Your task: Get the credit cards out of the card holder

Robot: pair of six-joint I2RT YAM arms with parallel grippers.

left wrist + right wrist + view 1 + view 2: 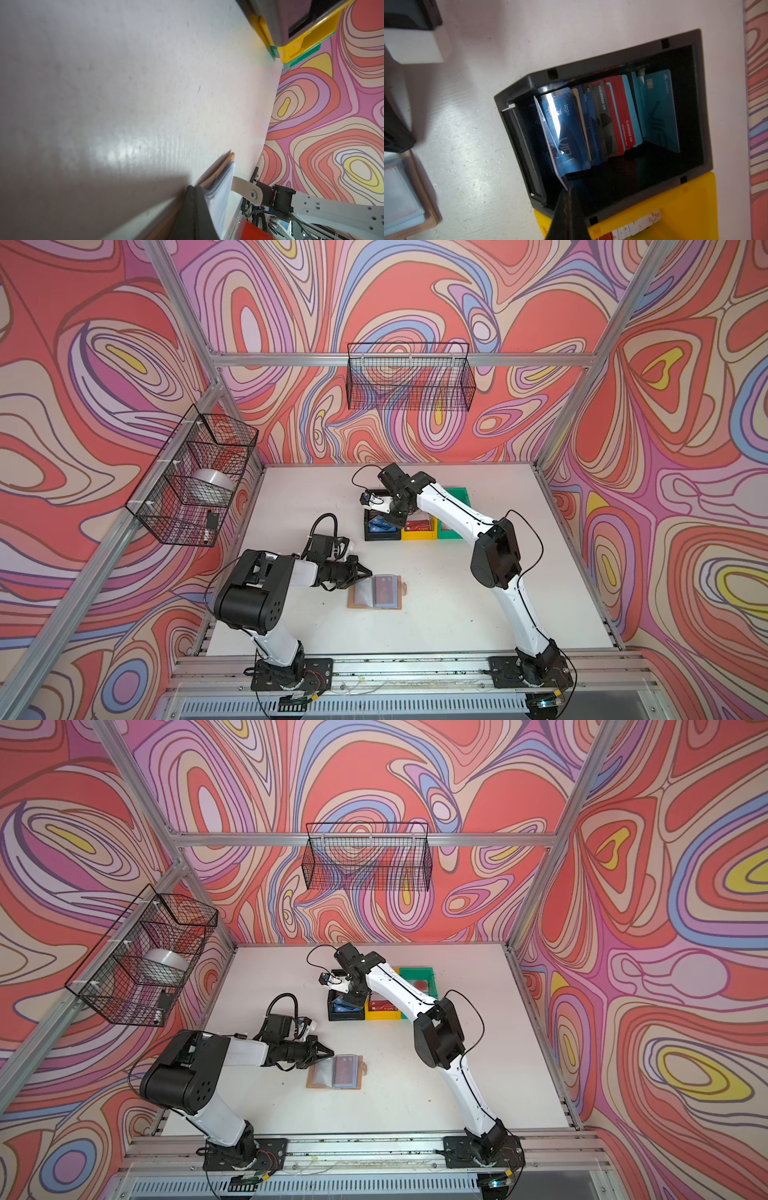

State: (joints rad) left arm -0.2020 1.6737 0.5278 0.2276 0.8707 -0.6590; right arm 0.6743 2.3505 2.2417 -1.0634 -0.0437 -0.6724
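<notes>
Your one holder (375, 592) lies open on the table (457, 597), one red card (384, 588) sleeved inside, with your left gripper (369, 572) closed at its edge. Your right gripper (569, 192) pinches one card (550, 143) over the black bin (612, 58), leftmost of three.

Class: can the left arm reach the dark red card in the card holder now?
Probably yes: the left gripper sits at the card holder; only a clear sleeve covers the dark red card.

Blue card (571, 124) reads "logo" and "VIP"; black card (601, 104) reads "NO.88880835"
</notes>
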